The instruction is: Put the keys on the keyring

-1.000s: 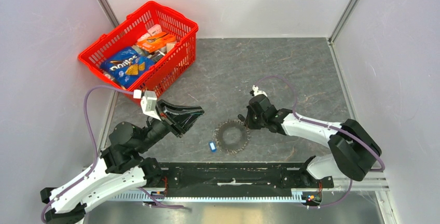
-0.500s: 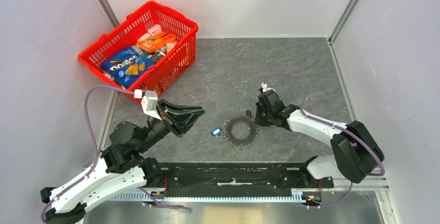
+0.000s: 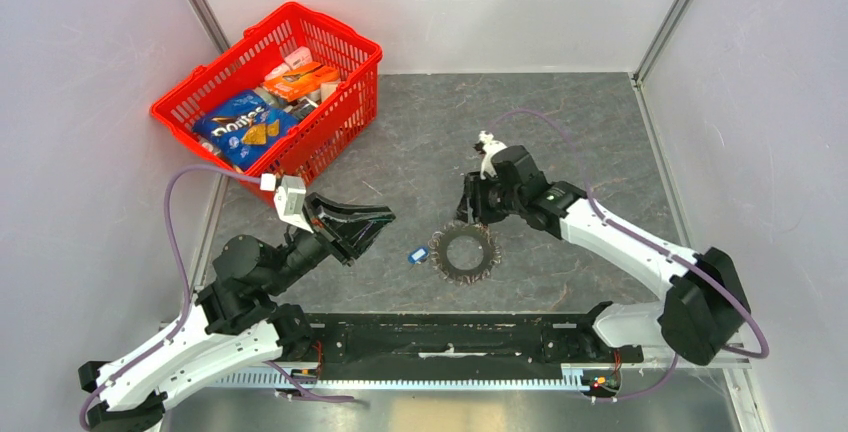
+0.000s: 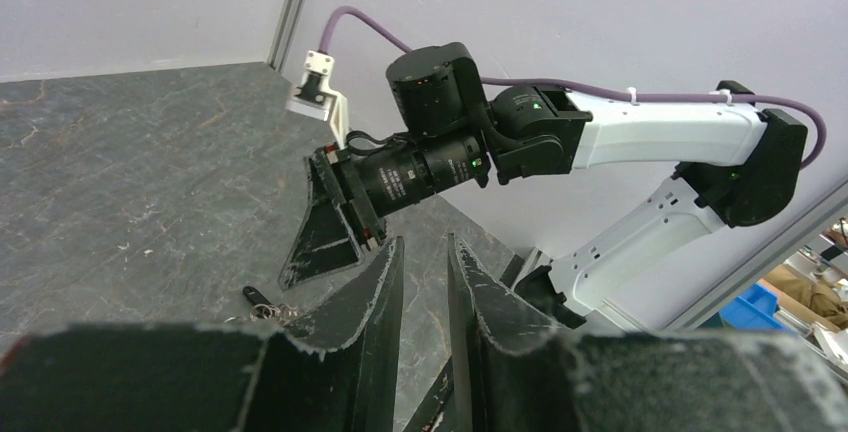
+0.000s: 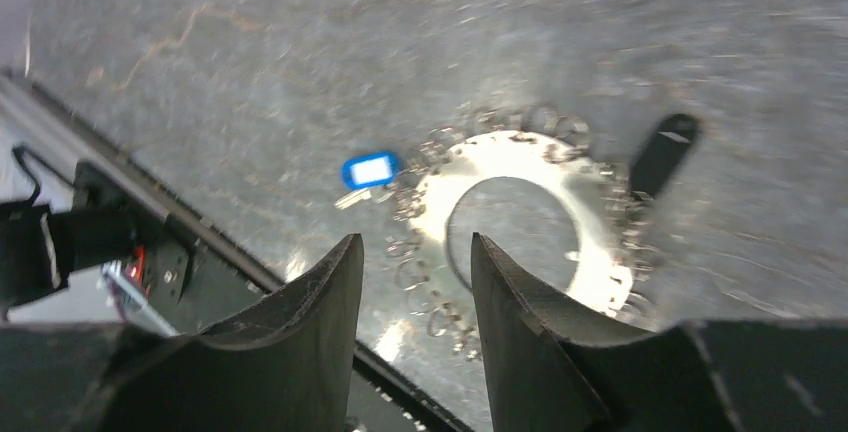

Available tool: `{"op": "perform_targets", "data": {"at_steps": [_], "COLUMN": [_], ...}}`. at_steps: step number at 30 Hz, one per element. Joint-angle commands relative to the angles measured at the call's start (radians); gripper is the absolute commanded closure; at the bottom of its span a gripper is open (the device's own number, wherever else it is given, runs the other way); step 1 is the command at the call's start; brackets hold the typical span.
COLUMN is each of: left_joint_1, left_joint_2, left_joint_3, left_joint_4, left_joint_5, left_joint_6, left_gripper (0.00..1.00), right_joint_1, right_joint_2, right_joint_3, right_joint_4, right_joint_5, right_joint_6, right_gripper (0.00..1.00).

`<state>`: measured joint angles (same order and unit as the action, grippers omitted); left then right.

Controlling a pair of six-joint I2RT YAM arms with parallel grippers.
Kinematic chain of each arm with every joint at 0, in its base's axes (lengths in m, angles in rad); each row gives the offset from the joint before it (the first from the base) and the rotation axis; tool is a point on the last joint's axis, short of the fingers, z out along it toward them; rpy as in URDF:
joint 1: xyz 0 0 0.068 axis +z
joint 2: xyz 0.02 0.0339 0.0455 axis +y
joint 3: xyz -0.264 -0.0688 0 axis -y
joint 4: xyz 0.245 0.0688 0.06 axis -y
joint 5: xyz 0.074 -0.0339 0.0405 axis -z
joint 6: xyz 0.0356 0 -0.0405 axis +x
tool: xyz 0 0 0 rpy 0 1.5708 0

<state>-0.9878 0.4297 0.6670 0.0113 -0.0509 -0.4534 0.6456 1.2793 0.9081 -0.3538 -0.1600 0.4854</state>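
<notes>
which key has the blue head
The small blue-headed key, lying flat on the table just off the left edge of the keyring with small metal loops in the top view. The loops around that keyring are all plain grey metal.

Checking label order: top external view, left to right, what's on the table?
In order: red basket → left gripper → blue-headed key → keyring. The right gripper overlaps the keyring, so skipped.
</notes>
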Motion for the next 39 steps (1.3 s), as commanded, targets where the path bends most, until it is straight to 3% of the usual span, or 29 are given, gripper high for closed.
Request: {"op": "perform_targets", "data": {"at_steps": [1, 8, 14, 25, 27, 39], "left_joint_1": [0.000, 0.000, 0.000, 0.000, 0.000, 0.001], "left_joint_2": [-0.015, -0.035, -0.074, -0.122, -0.129, -0.186], "left_joint_3": [-0.011, -0.019, -0.015, -0.005, -0.003, 0.009], "left_joint_4": [0.036, 0.019, -0.005, -0.094, -0.107, -0.170], "left_joint_5": [-0.010, -0.010, -0.019, -0.017, -0.014, -0.018], "left_joint_6": [0.046, 0.045, 0.050, 0.042, 0.042, 0.044], "left_gripper": [0.71, 0.71, 0.71, 0.71, 0.71, 0.70], "right_joint_1": [0.086, 0.186, 0.248, 0.339, 0.356, 0.397], "right_joint_2": [0.096, 0.233, 0.315, 0.431, 0.432, 0.500], "right_joint_3": [0.069, 0.143, 0.163, 0.155, 0.142, 0.101], "right_joint_4": [-0.003, -0.004, 0.045, 0.110, 0.129, 0.246], "right_joint_5": [-0.129, -0.169, -0.173, 0.071, 0.124, 0.127], "right_joint_6": [-0.065, -0.095, -0.001, 0.285, 0.339, 0.544], "right_gripper": [0.49, 0.50, 0.47, 0.18, 0.04, 0.03]}}
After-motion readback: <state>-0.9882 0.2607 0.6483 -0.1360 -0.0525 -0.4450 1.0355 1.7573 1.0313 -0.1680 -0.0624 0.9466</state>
